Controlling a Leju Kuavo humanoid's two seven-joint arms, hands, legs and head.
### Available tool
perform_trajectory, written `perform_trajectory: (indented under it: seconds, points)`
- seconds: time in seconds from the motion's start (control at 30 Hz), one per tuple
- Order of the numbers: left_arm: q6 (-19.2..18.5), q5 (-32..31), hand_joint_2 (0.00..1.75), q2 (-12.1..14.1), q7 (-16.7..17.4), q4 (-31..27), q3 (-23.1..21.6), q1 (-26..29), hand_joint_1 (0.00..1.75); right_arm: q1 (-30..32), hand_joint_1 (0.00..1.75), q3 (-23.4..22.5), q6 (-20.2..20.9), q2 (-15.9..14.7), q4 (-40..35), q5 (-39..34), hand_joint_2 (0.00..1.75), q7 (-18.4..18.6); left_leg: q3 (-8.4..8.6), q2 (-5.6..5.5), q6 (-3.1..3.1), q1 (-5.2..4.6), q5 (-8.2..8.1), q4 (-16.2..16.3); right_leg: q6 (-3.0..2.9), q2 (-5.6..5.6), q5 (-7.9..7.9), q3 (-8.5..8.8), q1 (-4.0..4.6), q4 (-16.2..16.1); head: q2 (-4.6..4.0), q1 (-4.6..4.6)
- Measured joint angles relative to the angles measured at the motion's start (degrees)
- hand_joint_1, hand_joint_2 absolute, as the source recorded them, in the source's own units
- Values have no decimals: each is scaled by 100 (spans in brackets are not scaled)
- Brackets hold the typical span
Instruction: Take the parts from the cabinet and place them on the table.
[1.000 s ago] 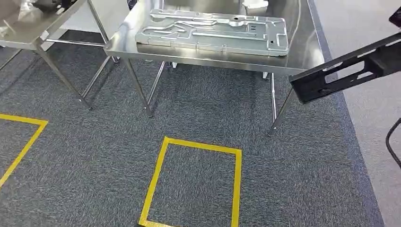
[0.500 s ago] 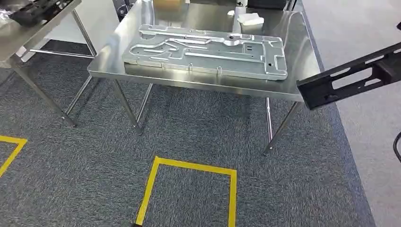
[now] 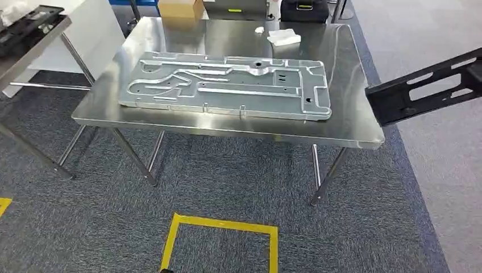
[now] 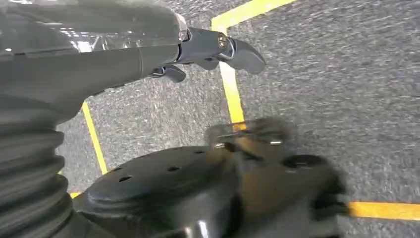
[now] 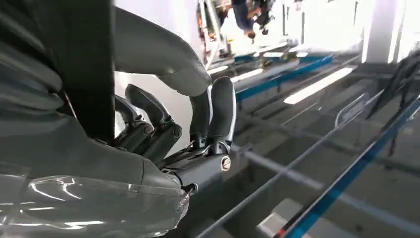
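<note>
A long black part (image 3: 423, 94), a flat metal bracket with elongated slots cut through it and a squared end, juts in from the right in the head view, tilted with its near end lower, hanging in the air just off the right edge of the table (image 3: 227, 122). In the right wrist view the same dark bar (image 5: 94, 69) runs straight through the right hand (image 5: 163, 129), whose grey thumb and darker fingers are curled around it, so the hand grips the part.

The table is stainless steel, its top smooth and mirror-bright, on thin round legs. A large plate (image 3: 227, 85) of dull silver metal lies flat on it, rectangular, with raised ribs, winding channels and small holes pressed into its face. Behind the plate rest a crumpled white cloth (image 3: 283, 37) and, at the far edge, a brown cardboard box (image 3: 181, 9) and a black case (image 3: 304, 9).

A second steel table (image 3: 28, 48) stands to the left, carrying a black slotted piece (image 3: 25, 25).

The floor is coarse grey carpet (image 3: 227, 182) marked with yellow tape (image 3: 221, 224) in a rectangular outline.

In the left wrist view the left hand (image 4: 208, 49) hangs above the carpet, its dark fingers loosely extended and holding nothing.
</note>
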Motion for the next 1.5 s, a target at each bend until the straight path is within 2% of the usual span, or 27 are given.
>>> perform_trajectory:
  seconds: [0.03,0.07,0.1,0.13,0.17,0.2,0.23,0.3,0.33,0.37,0.4,0.47,0.5,0.53,0.57,0.63,0.67,0.7,0.73,0.77,0.87,0.93,1.1,1.13,1.27,1.37,1.5]
  points:
    - [2,7,175,0,0,0,0,6,0,38,175,20,-7,24,4,11,175,0,-152,0,3,10,-281,-125,8,13,-73,95,0,1,0,-2]
    - [4,11,175,0,0,0,2,7,0,73,175,33,-18,31,9,15,175,7,-269,0,17,14,-342,-358,35,74,-170,207,6,15,0,-2]
    - [13,11,175,0,0,0,2,7,0,94,175,48,-20,44,9,22,175,11,-341,-1,40,12,-45,-686,45,32,-276,326,13,19,0,-2]
    - [20,13,175,0,0,0,2,19,0,128,175,55,-26,57,11,28,175,17,-385,-2,82,2,708,-1098,52,25,-386,437,33,19,0,-2]
    - [22,15,175,0,0,0,2,42,0,170,175,59,-37,61,33,31,175,22,-399,-2,137,-22,1823,-1370,65,33,-474,517,44,43,-2,0]
    - [28,15,175,2,0,0,2,42,0,190,175,83,-44,92,48,35,175,22,-372,-11,145,-36,1977,-1407,116,72,-579,551,61,68,0,-2]
    - [35,20,175,0,0,0,2,33,0,196,175,85,-46,88,55,37,175,24,-327,6,156,-40,1946,-1349,175,72,-636,576,66,78,0,2]
    - [46,15,175,-4,18,0,2,-25,0,164,175,83,-44,85,48,37,175,28,-298,2,225,-95,1856,-1343,263,71,-707,649,7,-1,0,-7]
    - [59,18,175,-7,24,0,2,-36,0,143,175,74,-35,81,46,37,175,31,-212,0,250,-53,1841,-1448,280,49,-782,677,-20,4,0,-2]
    - [70,18,175,-9,26,0,2,-46,0,115,175,74,-31,72,48,37,175,22,-151,-3,288,-56,1814,-1500,285,9,-832,583,-6,204,0,-2]
    - [77,18,175,-9,35,0,2,-54,0,88,175,74,-31,70,55,35,175,15,-119,-2,321,-52,1791,-1525,289,2,-950,331,4,588,0,-4]
    - [98,29,175,-9,66,0,2,-50,0,83,175,77,-31,66,96,24,175,-2,-54,-17,330,-50,1701,-1535,327,-1,-1180,-371,5,1550,0,-2]
    - [109,37,175,-20,63,0,2,-41,0,112,175,85,-26,68,129,20,175,-9,4,-34,328,-50,1642,-1532,334,-2,-1139,-689,3,1865,0,-2]
    - [127,48,175,-22,33,0,2,-29,0,129,175,92,-4,68,164,15,175,-18,73,-50,325,-50,1589,-1532,335,-2,-940,-843,4,1862,0,-2]
    - [138,63,175,-33,-6,0,2,-22,0,125,175,98,32,70,210,7,175,-35,154,-80,316,-50,1530,-1531,327,-4,-578,-870,4,1595,0,-2]
    - [138,105,175,-55,-39,0,0,-22,0,35,175,118,289,79,301,-6,175,-176,305,-127,286,-50,1411,-1524,294,-4,244,-682,5,621,0,-2]
    - [135,114,175,-55,-42,0,0,-12,0,-54,175,162,528,118,418,-2,175,-274,298,-130,258,-48,1359,-1526,253,-1,394,-622,18,320,0,-2]
    - [120,114,175,-55,-42,0,0,-19,0,-183,175,249,776,188,579,37,175,-336,295,-137,218,-75,1328,-1489,222,-2,381,-600,75,235,0,-5]
    - [105,101,175,-48,-46,0,0,-18,0,-277,175,326,969,278,684,127,175,-374,268,-133,215,-69,1323,-1475,157,-6,317,-556,61,139,-2,-7]
    - [83,92,175,-44,-52,0,0,-7,0,-356,175,426,1095,410,803,251,175,-411,263,-122,221,-71,1332,-1487,167,1,325,-573,62,127,0,0]
    - [70,24,175,-28,-48,0,-18,-31,0,-651,175,807,1230,890,1279,477,175,-345,319,-98,213,-75,1324,-1561,124,51,296,-573,60,126,0,-7]
    - [77,-9,175,-15,-46,0,-63,-55,0,-727,175,1032,1127,1321,1535,496,175,-341,368,-72,184,-75,1302,-1608,85,76,270,-556,63,125,0,-9]
    - [142,-4,175,-7,-44,0,-140,-104,0,-586,175,1446,558,2490,2115,546,175,-274,449,-41,146,-73,1284,-1658,34,94,239,-507,85,127,0,-9]
    - [160,9,175,-7,-42,0,-140,-102,0,-512,175,1525,451,2726,2211,590,175,-245,461,-41,107,-64,1287,-1661,13,94,234,-500,97,128,0,-9]
    - [216,110,175,-2,33,0,-140,-97,0,-204,175,1827,260,3524,2539,804,175,-125,470,-46,76,-46,1290,-1662,2,89,231,-491,112,132,0,-9]
    - [267,199,175,2,155,0,-140,-70,0,-177,175,1952,269,3898,2702,883,175,-70,464,-73,68,-41,1293,-1663,-10,62,222,-489,116,133,0,-9]
    - [295,295,175,2,205,0,-129,-1,0,-329,175,1987,383,4171,2815,844,175,-214,460,-80,67,-35,1292,-1663,-10,55,222,-484,112,132,0,-9]
